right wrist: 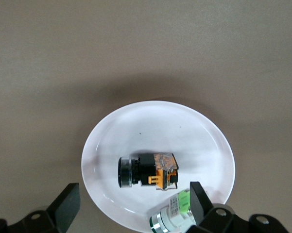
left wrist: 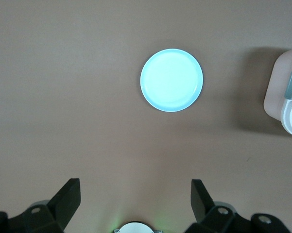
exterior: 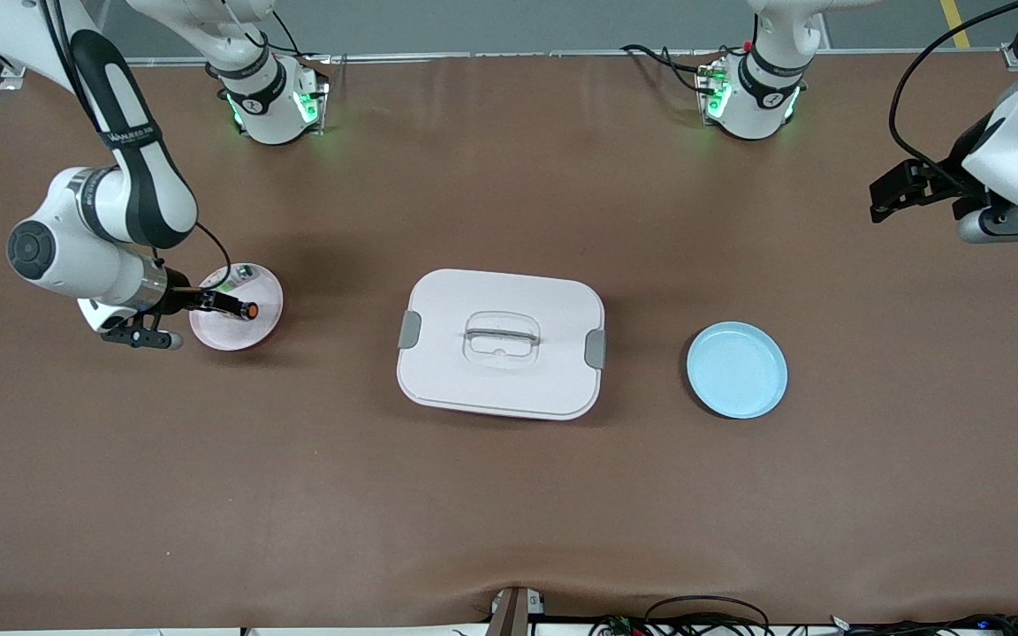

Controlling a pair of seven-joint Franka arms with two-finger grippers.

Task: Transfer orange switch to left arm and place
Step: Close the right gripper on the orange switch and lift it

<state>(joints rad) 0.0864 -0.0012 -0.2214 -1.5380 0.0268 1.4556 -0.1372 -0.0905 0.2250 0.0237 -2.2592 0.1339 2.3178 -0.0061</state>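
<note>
Right gripper (exterior: 224, 305) hung over the pink plate (exterior: 263, 325) at the right arm's end of the table, with its fingers wide apart and holding nothing. On this plate lay the orange switch (right wrist: 148, 171), on its side, and a green-and-white component (right wrist: 174, 213) was just beside it. Left gripper (left wrist: 136, 201) waited high near the left arm's end, also wide open and empty, with the blue plate (exterior: 737, 369) below it. Between both plates stood the box (exterior: 501, 343). One risk was that the fingers close on the wrong component, because the two lay so close. Another was that a low carry strikes the box.
</note>
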